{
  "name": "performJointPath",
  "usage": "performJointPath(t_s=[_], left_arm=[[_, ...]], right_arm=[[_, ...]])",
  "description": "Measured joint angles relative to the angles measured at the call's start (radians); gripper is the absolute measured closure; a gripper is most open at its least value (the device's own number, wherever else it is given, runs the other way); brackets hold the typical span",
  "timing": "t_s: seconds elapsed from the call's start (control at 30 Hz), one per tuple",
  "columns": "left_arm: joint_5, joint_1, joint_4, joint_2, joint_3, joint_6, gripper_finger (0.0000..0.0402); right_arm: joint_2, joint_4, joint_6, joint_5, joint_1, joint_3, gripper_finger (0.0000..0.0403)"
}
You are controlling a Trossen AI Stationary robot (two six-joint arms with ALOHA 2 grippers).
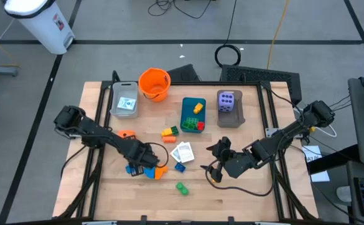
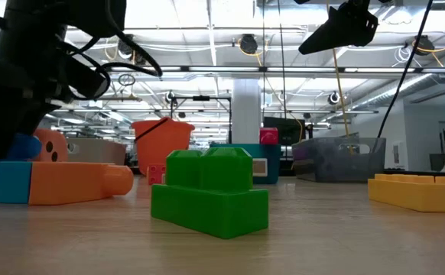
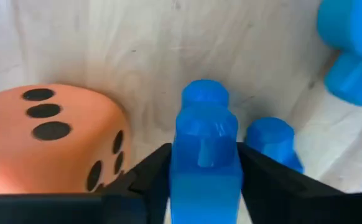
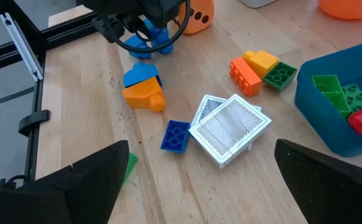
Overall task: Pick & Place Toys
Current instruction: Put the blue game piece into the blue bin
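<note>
Blue brick (image 3: 204, 155) sits clamped between the left gripper's (image 3: 203, 186) dark fingers in the left wrist view, studs pointing away from the wrist. Orange die (image 3: 50, 140) lies just beside one finger, pips visible on two faces. More blue pieces (image 3: 352, 56) lie ahead and off to the other side, on bare wood.

High view: left gripper (image 1: 139, 159) is low over the table's (image 1: 232, 194) near-left area, over a cluster of blue and orange pieces. Right gripper (image 1: 214, 164) hovers near centre-right, jaws spread wide, nothing between them. Just off its fingertips lie the white cards (image 1: 182, 152) and a small blue brick (image 1: 179, 167); green brick (image 1: 182, 188) lies nearer the front edge. Beyond: teal tray (image 1: 193, 115) holding yellow, green and red bricks, purple die (image 1: 228, 102) in a dark grey tray (image 1: 231, 119), grey tray (image 1: 124, 99) with a card, orange bucket (image 1: 154, 84).

Low view: green brick (image 2: 209, 191) close in front, orange-and-blue piece (image 2: 58, 182) under the left arm, yellow brick (image 2: 421, 191) at the far side. Left jaws are visible at the far left edge.

Right wrist view: right fingers (image 4: 91, 180) stand well apart, empty. Ahead between them: cards (image 4: 229, 127), small blue brick (image 4: 175, 135), orange-and-blue piece (image 4: 143, 90). Orange, yellow and green bricks (image 4: 262, 70) sit farther out, near the teal tray (image 4: 330, 124).
</note>
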Motion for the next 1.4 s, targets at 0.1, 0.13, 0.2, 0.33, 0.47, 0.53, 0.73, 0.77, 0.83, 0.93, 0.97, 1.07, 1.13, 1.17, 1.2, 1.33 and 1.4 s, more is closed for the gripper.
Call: performJointPath(t_s=[0.1,0.13,0.2,0.33,0.47,0.53,0.73,0.77,0.83,0.93,0.97,1.07,1.13,1.17,1.2,1.33,1.4], left_arm=[[0.026,0.01,0.004,0.0,0.006,-0.005,0.0259],[0.03,0.012,0.003,0.0,0.014,-0.008,0.0259],[0.03,0.013,0.004,-0.009,0.042,-0.006,0.0259],[-0.016,0.016,-0.008,-0.04,0.152,-0.001,0.0258],[-0.095,0.022,0.0,-0.089,0.302,0.022,0.024],[-0.109,0.029,0.014,-0.103,0.381,0.052,0.024],[-0.124,0.052,0.037,-0.103,0.565,0.147,0.0258],[-0.133,0.055,0.041,-0.098,0.58,0.155,0.0258],[-0.141,0.057,0.077,-0.094,0.596,0.167,0.0254],[-0.144,0.056,0.151,-0.096,0.599,0.19,0.0244],[-0.145,0.056,0.171,-0.096,0.599,0.197,0.0243],[-0.147,0.056,0.214,-0.095,0.599,0.214,0.0245],[-0.148,0.061,0.254,-0.095,0.599,0.233,0.0251],[-0.148,0.062,0.27,-0.095,0.599,0.241,0.0254],[-0.148,0.062,0.286,-0.095,0.599,0.249,0.0256],[-0.148,0.08,0.343,-0.088,0.599,0.273,0.0249],[-0.148,0.091,0.364,-0.085,0.599,0.285,0.0245]], right_arm=[[0.0,0.0,-0.014,0.0,0.0,0.0,0.0009],[0.0,0.0,-0.017,0.0,0.0,0.0,0.0009],[0.0,0.0,-0.022,0.0,-0.002,0.0,0.0009],[-0.003,0.005,-0.032,0.0,-0.002,0.0,0.0009],[-0.017,0.083,-0.121,-0.027,-0.002,0.0,0.0009],[-0.025,0.15,-0.196,-0.047,-0.003,0.0,0.0009],[-0.029,0.456,-0.377,-0.054,-0.054,0.0,0.0009],[-0.03,0.491,-0.393,-0.057,-0.07,0.0,0.0009],[-0.031,0.529,-0.407,-0.092,-0.103,0.0,0.0009],[-0.029,0.534,-0.405,-0.165,-0.156,0.0,0.0009],[-0.029,0.534,-0.405,-0.189,-0.17,0.0,0.0009],[-0.029,0.552,-0.406,-0.246,-0.198,0.0,0.0009],[-0.029,0.576,-0.409,-0.273,-0.206,0.0,0.0009],[-0.029,0.586,-0.41,-0.287,-0.21,0.0,0.0009],[-0.029,0.596,-0.409,-0.292,-0.213,0.0,0.0009],[-0.021,0.625,-0.408,-0.316,-0.219,0.0,0.0009],[-0.02,0.625,-0.407,-0.315,-0.219,0.0,0.0009]])
